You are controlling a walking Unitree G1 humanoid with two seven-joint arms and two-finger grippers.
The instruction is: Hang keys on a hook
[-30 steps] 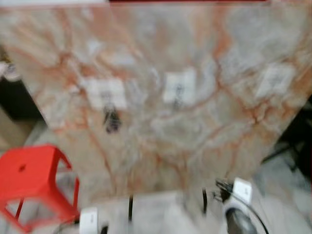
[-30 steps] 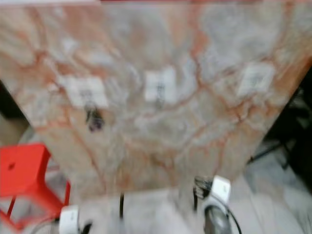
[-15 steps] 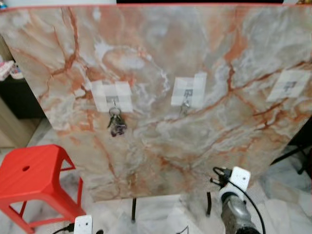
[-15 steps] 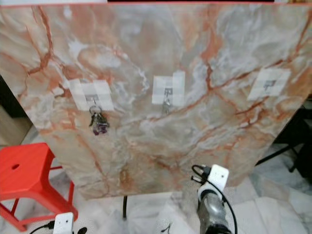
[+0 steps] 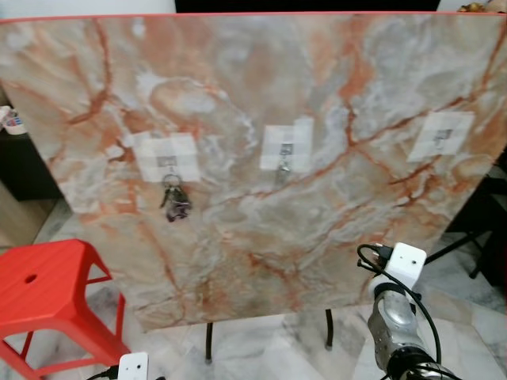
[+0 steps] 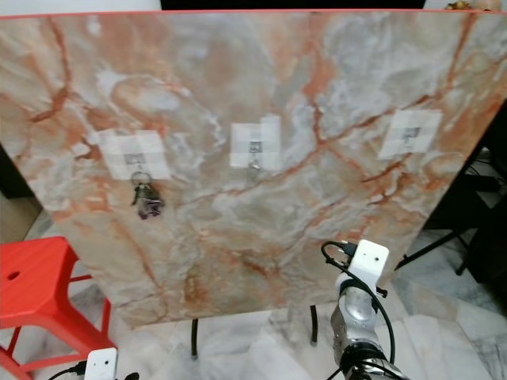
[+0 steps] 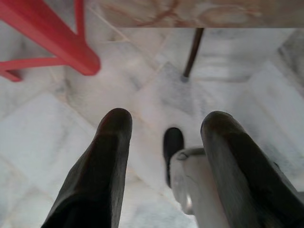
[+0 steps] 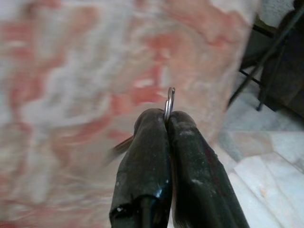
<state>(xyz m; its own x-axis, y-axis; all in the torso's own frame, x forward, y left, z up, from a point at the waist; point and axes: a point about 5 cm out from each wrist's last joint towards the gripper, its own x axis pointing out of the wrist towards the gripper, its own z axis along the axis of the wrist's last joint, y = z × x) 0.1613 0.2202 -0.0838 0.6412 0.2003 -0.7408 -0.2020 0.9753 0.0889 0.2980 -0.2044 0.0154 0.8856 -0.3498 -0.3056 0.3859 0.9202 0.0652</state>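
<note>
Standing upright before the robot is a large marble-patterned board (image 5: 261, 150), pink, orange and grey, on thin dark legs over a pale marble floor (image 5: 261, 348). Three white adhesive patches, each with a small metal hook, sit in a row across the board. The left hook (image 5: 167, 162), at about 9 o'clock from the board's centre, carries a bunch of keys (image 5: 175, 200) hanging just below it. The middle hook (image 5: 285, 152) sits near the centre, and the right hook (image 5: 441, 136) lies out toward 3 o'clock; a small metal thing hangs on the middle one, and the right one is empty.

The right arm (image 5: 394, 317) rises at about 5 o'clock in the head view, silver, with a white block and black cable at its wrist, in front of the board's lower edge. In the right wrist view, the right gripper (image 8: 167, 118) is clenched, its two black fingers pressed together on a thin metal key ring (image 8: 169, 102) whose edge sticks up between the tips, with the board blurred beyond it.

The left gripper (image 7: 164, 126) hangs low over the floor, its fingers spread apart and holding nothing. A red plastic stool (image 5: 47, 293) stands at 8 o'clock, beside the board.
</note>
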